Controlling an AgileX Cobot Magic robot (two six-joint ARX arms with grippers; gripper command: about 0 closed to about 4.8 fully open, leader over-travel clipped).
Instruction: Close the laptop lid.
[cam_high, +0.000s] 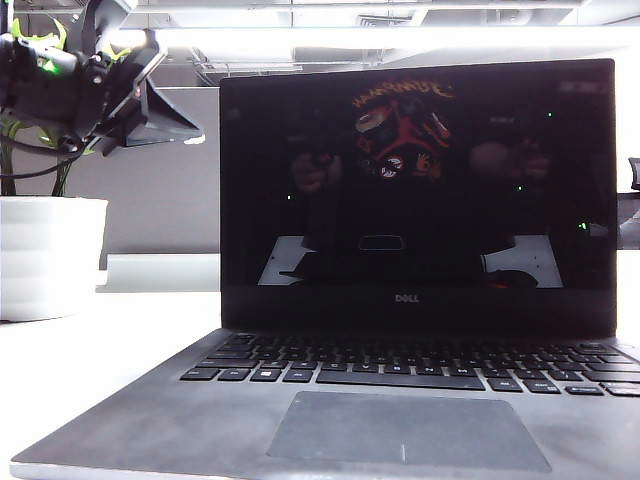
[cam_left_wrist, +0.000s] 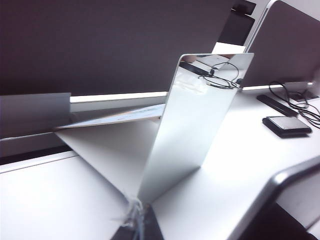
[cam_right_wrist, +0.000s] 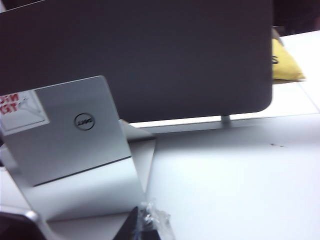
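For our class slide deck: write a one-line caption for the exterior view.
Open Dell laptop lid standing upright above its keyboard, left gripper raised beside it, white pot behind.

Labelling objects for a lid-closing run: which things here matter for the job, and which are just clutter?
Job: laptop lid, open and upright; left gripper, raised beside it; right gripper, fingertips in its wrist view.
Clutter: white plant pot, yellow bag, black cables.

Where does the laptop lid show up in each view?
Exterior: laptop lid centre, upright, screen facing camera; left pincer upper left.
Left wrist: lid corner at lower right; a mirror-like panel stands beyond.
Right wrist: outer face with logo and sticker, beyond right pincer.
Shared: white table.
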